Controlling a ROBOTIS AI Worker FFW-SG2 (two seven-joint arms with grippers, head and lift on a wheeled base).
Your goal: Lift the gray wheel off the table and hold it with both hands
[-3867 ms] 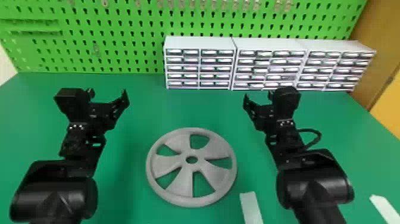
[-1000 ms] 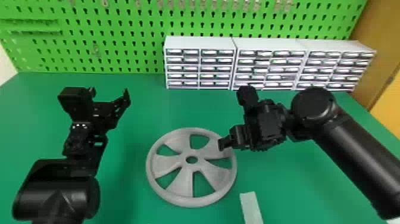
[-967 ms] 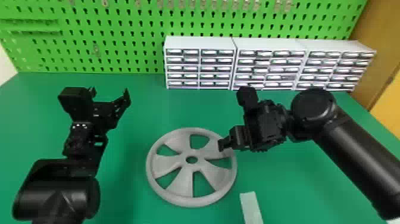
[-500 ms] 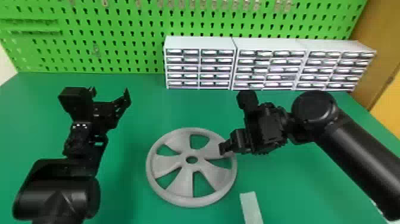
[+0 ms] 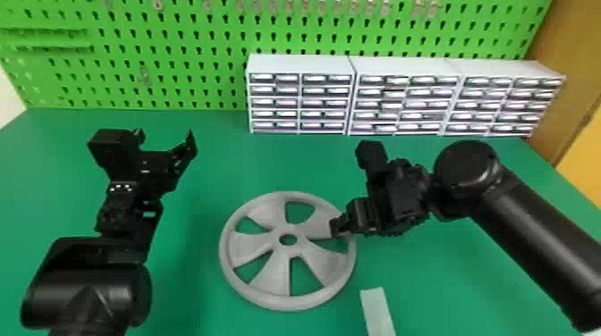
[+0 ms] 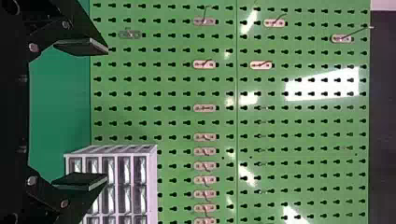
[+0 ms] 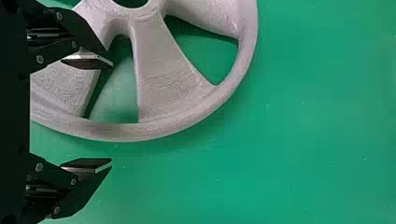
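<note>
Gray wheel lies flat toward the near edge of the bench. At its right, the right gripper gapes empty, one finger over the wheel, the other outside its rim. Farther back, the left gripper hangs wide open, empty. Drawer units line the far edge.

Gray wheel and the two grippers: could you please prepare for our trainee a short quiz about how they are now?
1. True or false: the left gripper is open and holds nothing.
2. Which is nearer to the wheel?
a) the left gripper
b) the right gripper
c) both are equally near
3. Fill in the missing colour: the wheel lies on the ____ table.

Key: 1 true; 2 b; 3 green.
</note>
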